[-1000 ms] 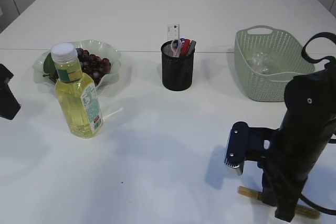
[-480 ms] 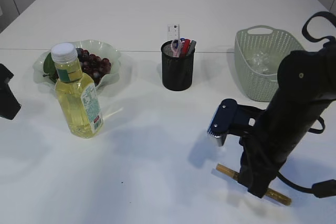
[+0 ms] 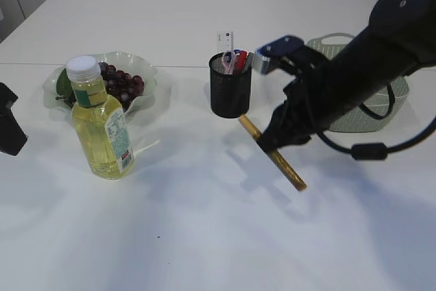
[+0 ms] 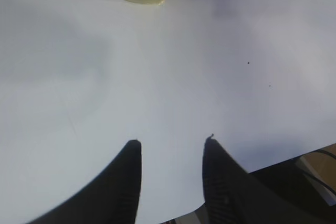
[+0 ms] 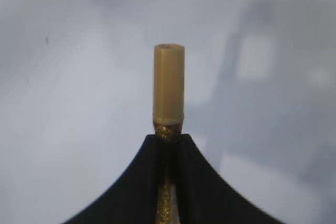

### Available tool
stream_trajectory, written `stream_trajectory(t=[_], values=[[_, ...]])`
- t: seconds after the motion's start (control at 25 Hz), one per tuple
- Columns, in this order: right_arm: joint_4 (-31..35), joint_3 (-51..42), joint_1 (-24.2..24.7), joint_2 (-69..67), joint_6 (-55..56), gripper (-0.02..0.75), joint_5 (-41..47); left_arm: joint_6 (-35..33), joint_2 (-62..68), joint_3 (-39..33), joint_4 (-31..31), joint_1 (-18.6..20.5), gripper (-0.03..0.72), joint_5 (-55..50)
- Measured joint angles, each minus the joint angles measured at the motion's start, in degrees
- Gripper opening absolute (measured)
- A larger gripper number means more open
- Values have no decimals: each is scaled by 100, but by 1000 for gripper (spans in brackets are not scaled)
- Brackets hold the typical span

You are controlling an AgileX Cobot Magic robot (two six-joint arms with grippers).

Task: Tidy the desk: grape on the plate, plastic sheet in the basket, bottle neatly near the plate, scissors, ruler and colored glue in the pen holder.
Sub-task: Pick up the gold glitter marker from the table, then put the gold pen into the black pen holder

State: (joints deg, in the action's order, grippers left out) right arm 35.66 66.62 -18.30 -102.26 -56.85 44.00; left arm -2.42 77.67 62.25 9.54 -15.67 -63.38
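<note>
Right gripper clamped on glue stick mid-shaft; stick slanted, in air, upper end just right of pen holder. To do well: tip stick upright, centre over holder mouth, clear scissors & ruler inside, then let go. Left gripper open, empty, w/ bottle betw. it & holder.
</note>
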Motion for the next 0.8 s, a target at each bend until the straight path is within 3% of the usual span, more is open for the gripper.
stream_trajectory(t=[0.08, 0.52, 0.6, 0.8], values=[[695, 313, 202, -19, -253, 83, 9, 0, 0, 0, 0, 0, 289, 0], [5928, 1042, 1347, -405, -2997, 82, 352, 0, 0, 0, 175, 0, 289, 0], [6357, 1123, 1412, -593, -3413, 82, 391, 0, 0, 0, 206, 0, 289, 0], [6525, 1610, 1414, -1174, -3801, 82, 772, 0, 0, 0, 262, 0, 289, -46]])
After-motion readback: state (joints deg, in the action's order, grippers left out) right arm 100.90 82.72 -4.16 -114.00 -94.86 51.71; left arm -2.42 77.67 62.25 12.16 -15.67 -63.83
